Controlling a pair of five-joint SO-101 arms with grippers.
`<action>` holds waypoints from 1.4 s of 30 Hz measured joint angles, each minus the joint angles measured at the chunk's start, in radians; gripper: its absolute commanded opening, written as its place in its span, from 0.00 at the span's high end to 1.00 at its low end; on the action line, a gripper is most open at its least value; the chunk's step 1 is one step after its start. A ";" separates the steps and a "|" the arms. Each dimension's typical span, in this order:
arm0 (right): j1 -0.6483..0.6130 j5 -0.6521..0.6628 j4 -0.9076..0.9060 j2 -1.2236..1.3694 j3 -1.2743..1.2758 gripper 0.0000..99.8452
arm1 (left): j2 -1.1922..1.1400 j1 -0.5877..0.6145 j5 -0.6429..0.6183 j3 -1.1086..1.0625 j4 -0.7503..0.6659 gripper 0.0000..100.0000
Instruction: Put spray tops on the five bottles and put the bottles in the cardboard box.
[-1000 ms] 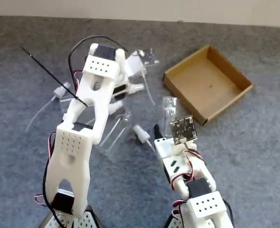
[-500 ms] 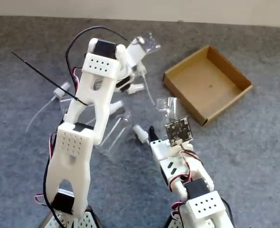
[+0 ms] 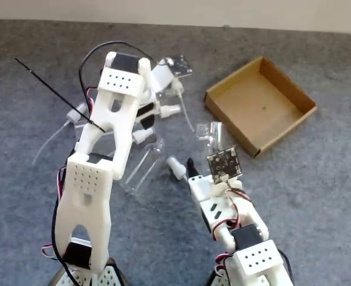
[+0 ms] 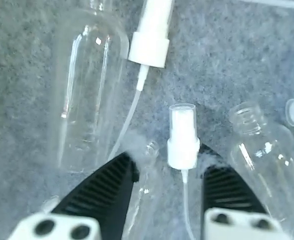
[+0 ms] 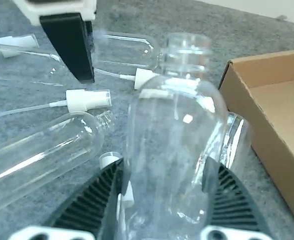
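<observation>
My right gripper (image 5: pixel 164 172) is shut on a clear bottle (image 5: pixel 174 135), neck up and bare; in the high view this bottle (image 3: pixel 213 136) stands just left of the cardboard box (image 3: pixel 258 104). My left gripper (image 4: pixel 167 167) is open low over the carpet, with a white spray top (image 4: pixel 182 140) lying between its black fingers (image 4: pixel 109 182). Clear bottles (image 4: pixel 87 85) (image 4: pixel 261 145) lie on either side of it. Past the fingers lies another spray top (image 4: pixel 151 35). One black left finger (image 5: pixel 72 45) hangs beyond the held bottle.
More spray tops (image 3: pixel 176 167) (image 3: pixel 77 113) and a lying bottle (image 3: pixel 142 167) are scattered on the grey carpet (image 3: pixel 318 196) under and around the left arm (image 3: pixel 112 119). The open box has low walls. A black cable tie (image 3: pixel 50 83) sticks out leftward.
My right gripper carried its bottle a little left, then held still. The left arm barely moved and its gripper opened wider.
</observation>
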State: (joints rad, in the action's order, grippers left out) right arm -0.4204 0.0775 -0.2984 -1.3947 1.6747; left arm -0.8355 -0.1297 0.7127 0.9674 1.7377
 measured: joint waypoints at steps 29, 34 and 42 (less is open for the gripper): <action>-0.002 0.000 0.000 0.000 0.000 0.83 | -0.201 0.012 0.000 0.014 -0.028 0.92; -0.002 0.000 0.000 0.000 0.000 0.83 | -0.201 0.012 0.000 0.014 -0.015 0.92; -0.002 0.000 0.000 0.000 0.000 0.83 | -0.203 0.012 0.000 0.025 -0.011 0.94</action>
State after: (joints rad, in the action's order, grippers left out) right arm -0.4219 0.0775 -0.2984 -1.3947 1.6747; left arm -1.0380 -0.1174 0.7127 0.9920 1.7269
